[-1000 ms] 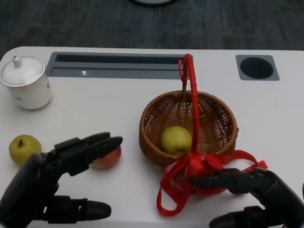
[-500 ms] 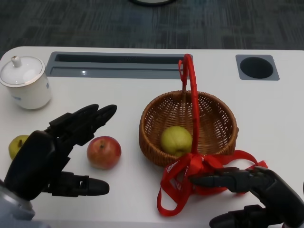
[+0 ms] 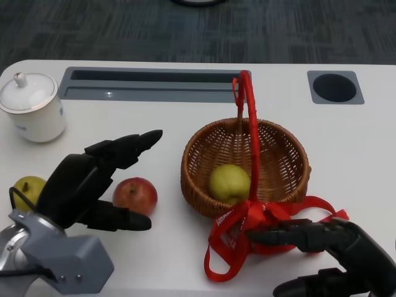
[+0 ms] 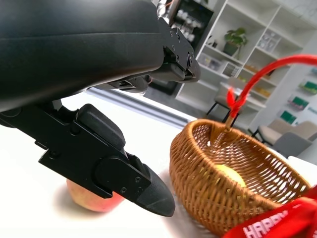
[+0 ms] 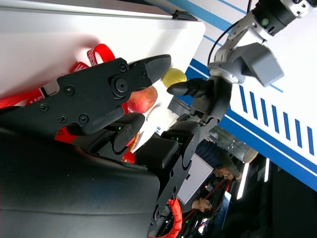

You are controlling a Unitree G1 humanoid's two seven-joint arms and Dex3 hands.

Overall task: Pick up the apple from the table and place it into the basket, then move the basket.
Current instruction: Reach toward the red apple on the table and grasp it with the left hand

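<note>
the step in hand was the pick: the apple [image 3: 135,196] lay on the white surface [image 3: 124,133], just beside the wicker basket [image 3: 291,158] and not yet in it. the left hand [image 3: 93,179] hung over the apple with its fingers [image 3: 133,143] spread apart and grasping nothing; the upper ones reached out above the fruit toward the basket, and the thumb lay low on the near side. in the left wrist view the apple [image 4: 94,198] showed under the thumb tip, and whether the thumb touched it could not be told. the hand had not closed on it.

the basket already held a yellow-green fruit [image 3: 229,182], and its red handle [image 3: 250,130] stood upright with a red ribbon [image 3: 247,226] spilling from the near rim onto the surface. the right hand [image 3: 328,250] sat at that near side, its fingers loosely apart and reaching over the ribbon, holding nothing as far as the head view showed.

the next move, by my reading, called for the left hand to settle lower and close round the apple from both sides, then lift it clear of the rim and set it down beside the fruit inside. the handle and ribbon looked likely to get in the way of that carry. moving the basket was not yet begun.
</note>
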